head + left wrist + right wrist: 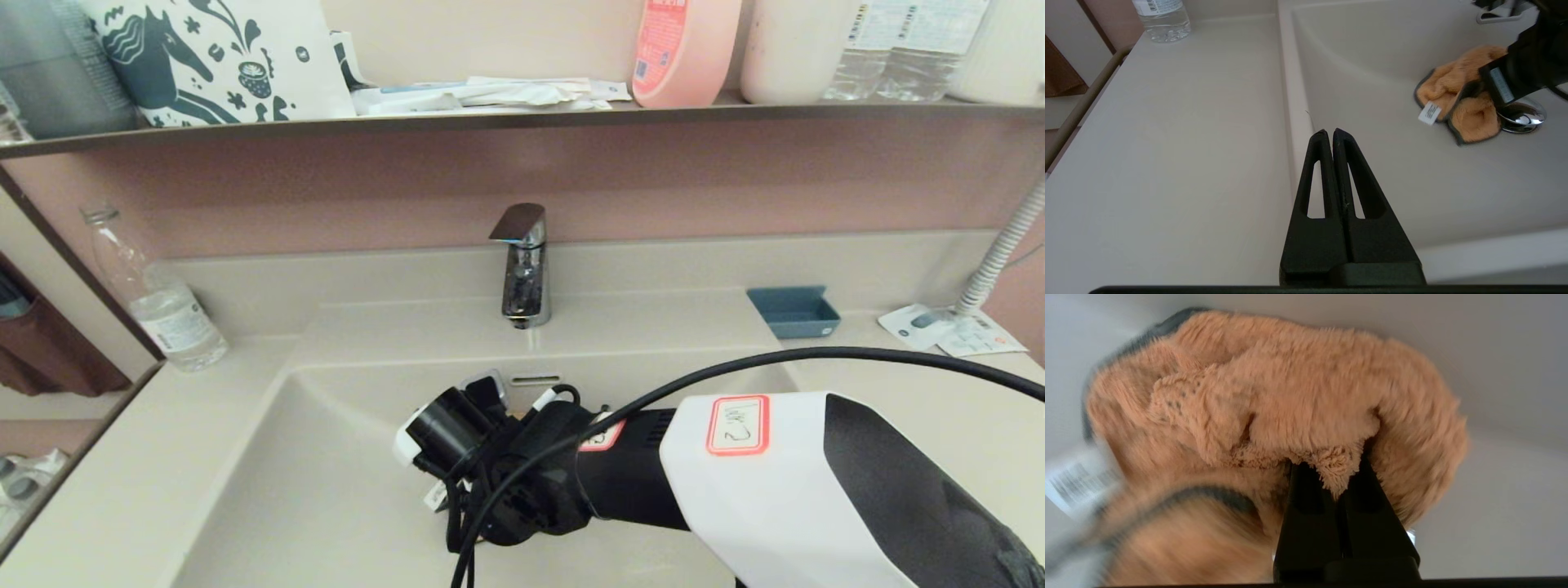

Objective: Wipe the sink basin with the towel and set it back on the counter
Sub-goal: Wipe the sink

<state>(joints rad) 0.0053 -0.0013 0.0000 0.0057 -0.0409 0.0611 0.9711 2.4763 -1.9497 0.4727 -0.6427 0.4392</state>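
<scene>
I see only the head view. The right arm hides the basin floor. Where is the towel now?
Observer: The towel lies on the basin floor, touching the drain plug, as the left wrist view shows.
Operator: Does the right gripper hold it?
Observer: Yes. The right gripper is shut on a fold of it.
Operator: And the left gripper? It is not in my view.
Observer: The left gripper is shut and holds nothing, above the basin's left rim beside the counter.

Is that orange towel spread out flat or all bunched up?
Bunched up. The towel lies crumpled in folds on the sink basin floor beside the drain, with the right gripper pinching a tuft of it.
</scene>
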